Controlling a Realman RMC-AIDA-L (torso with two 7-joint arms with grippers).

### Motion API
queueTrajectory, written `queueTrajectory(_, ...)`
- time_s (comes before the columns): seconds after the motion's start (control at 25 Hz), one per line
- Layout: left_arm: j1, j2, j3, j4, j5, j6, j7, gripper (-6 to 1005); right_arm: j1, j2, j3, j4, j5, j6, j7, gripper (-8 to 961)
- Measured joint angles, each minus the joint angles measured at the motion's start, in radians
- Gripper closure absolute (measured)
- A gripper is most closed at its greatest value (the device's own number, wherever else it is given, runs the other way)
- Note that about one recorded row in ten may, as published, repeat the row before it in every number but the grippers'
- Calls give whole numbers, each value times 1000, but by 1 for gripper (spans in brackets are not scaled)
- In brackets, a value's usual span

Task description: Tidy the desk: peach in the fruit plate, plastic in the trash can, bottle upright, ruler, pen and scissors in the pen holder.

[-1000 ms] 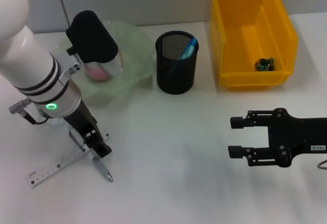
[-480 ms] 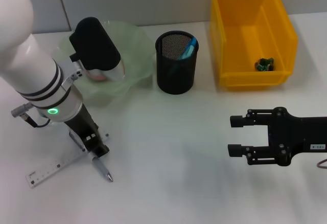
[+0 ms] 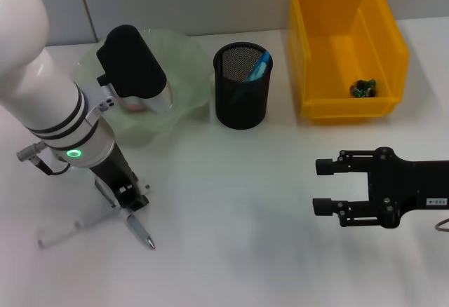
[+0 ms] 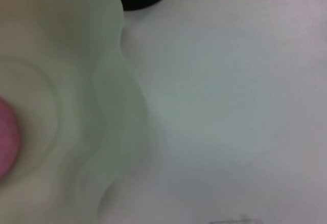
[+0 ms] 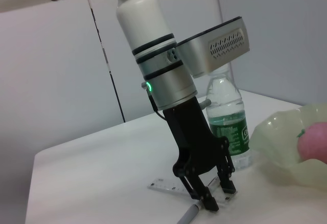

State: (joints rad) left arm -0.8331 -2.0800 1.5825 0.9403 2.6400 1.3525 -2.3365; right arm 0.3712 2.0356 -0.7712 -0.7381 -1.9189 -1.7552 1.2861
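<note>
The left gripper [image 3: 133,205] is down on the desk [image 3: 231,216], fingers spread over the ruler [image 5: 168,186] and pen [image 3: 140,231] (ready to pinch one). The right gripper [image 3: 326,188] waits open, well apart. The peach [image 4: 7,139] sits in the fruit plate [image 3: 189,62].

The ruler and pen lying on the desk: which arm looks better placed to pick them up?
The left. Its left gripper hangs right over the ruler and the pen, fingers open. The right gripper hovers open, far off across the desk.
</note>
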Motion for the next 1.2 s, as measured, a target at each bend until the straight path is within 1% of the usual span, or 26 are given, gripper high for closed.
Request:
queueTrajectory(0.04,2,0,3,3,0,0,-1,490,0,0,0,0,0,-1,1,260)
queueTrajectory(0.2,7,0,0,18,-5,2,-2,609,-1,0,1,0,1,-2,2,260)
queueTrajectory(0.4,25,1,-15,66,-37,20,-4,609,-1,0,1,2,1,-3,3,260)
queueTrajectory(0.56,54,7,-85,141,-99,66,0,609,-2,0,1,5,2,-3,4,260)
queueTrajectory(0.6,54,7,-85,141,-99,66,0,609,-2,0,1,5,2,-3,4,260)
queueTrajectory(0.68,88,10,-155,204,-177,98,11,609,-2,-2,1,10,3,-4,5,260)
queueTrajectory(0.8,103,10,-189,223,-224,109,22,609,-2,-6,2,17,5,-4,6,260)
queueTrajectory(0.84,119,11,-233,231,-283,119,36,609,-2,-6,3,18,5,-4,6,260)
queueTrajectory(0.88,136,11,-290,232,-358,128,49,609,-2,-7,10,21,4,-4,6,260)
queueTrajectory(0.92,136,11,-290,232,-358,128,49,609,-2,-7,10,21,4,-4,6,260)
queueTrajectory(0.96,152,12,-338,228,-421,133,54,609,-2,-9,15,26,2,-4,6,260)
queueTrajectory(1.0,152,12,-338,228,-421,133,54,609,-2,-9,15,26,2,-4,6,260)
queueTrajectory(1.12,181,14,-415,207,-543,149,67,609,-2,-11,17,30,1,1,4,260)
queueTrajectory(1.2,191,15,-449,180,-606,163,80,609,-2,-13,17,30,1,2,4,260)
